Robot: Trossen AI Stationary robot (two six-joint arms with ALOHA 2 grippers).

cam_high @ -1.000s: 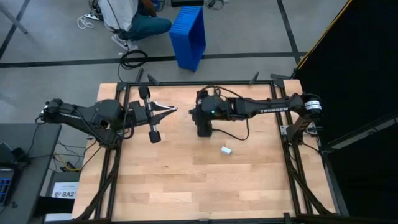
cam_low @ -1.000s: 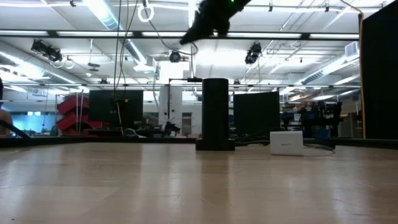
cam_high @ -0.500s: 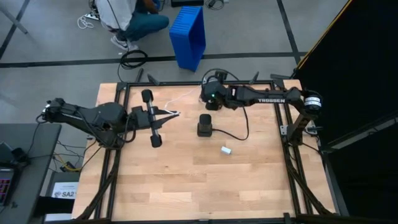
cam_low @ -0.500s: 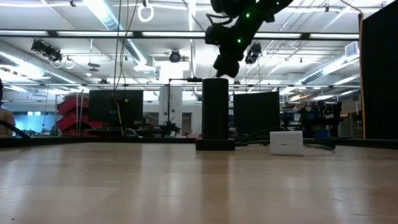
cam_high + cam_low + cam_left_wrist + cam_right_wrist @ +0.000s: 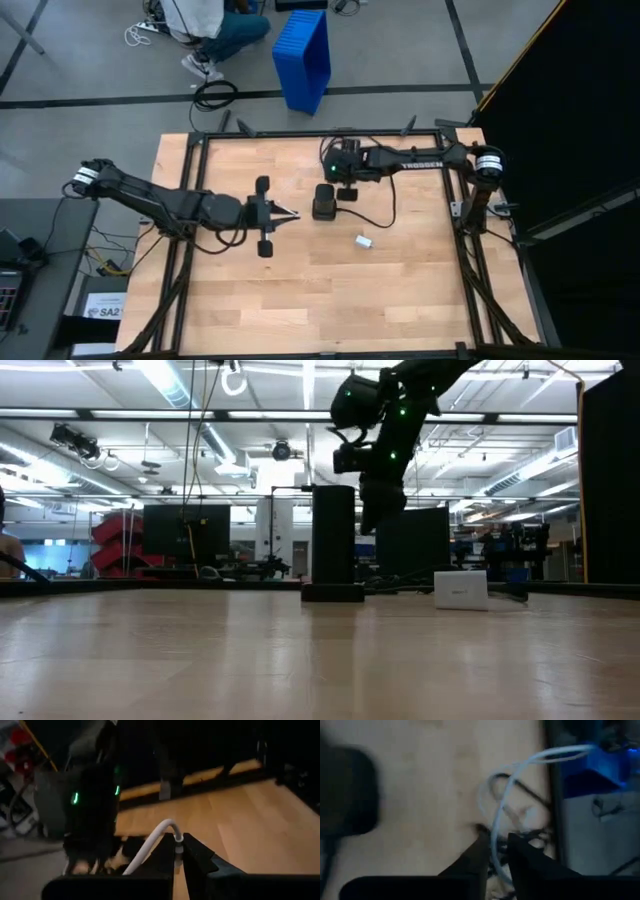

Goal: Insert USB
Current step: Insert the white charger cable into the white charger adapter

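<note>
The USB is a thin white cable. In the left wrist view it arcs out of my left gripper (image 5: 176, 851); in the right wrist view its loops (image 5: 506, 795) lie beyond my right gripper (image 5: 496, 851). My left gripper (image 5: 290, 214) is shut on it just left of the upright black box (image 5: 325, 202). My right gripper (image 5: 345, 190) points down just beyond the box's far side, beside it in the low view (image 5: 375, 520), and is slightly open around the cable. The box (image 5: 333, 545) stands on its base. My left gripper pinches the white cable close to its end (image 5: 176, 842) between its two fingers, coming about level from the table's left. The cable bends out ahead of the fingertips and curves back down beside them. My right gripper has a strand of the cable (image 5: 495, 837) between its two fingers, coming from above. The loops beyond it stay slack over the table.
A thicker black cord (image 5: 385, 215) runs from the black box toward the table's right. A small white block (image 5: 364, 241) lies on the wood near the centre. A black frame (image 5: 300, 134) borders the table; a blue bin and a person are on the floor beyond.
My left gripper has moved toward the table's near edge and right, up to the black box. My right gripper has left the top of the box, swung toward the far edge, then come down behind the box. The box has shifted slightly toward the table's left.
</note>
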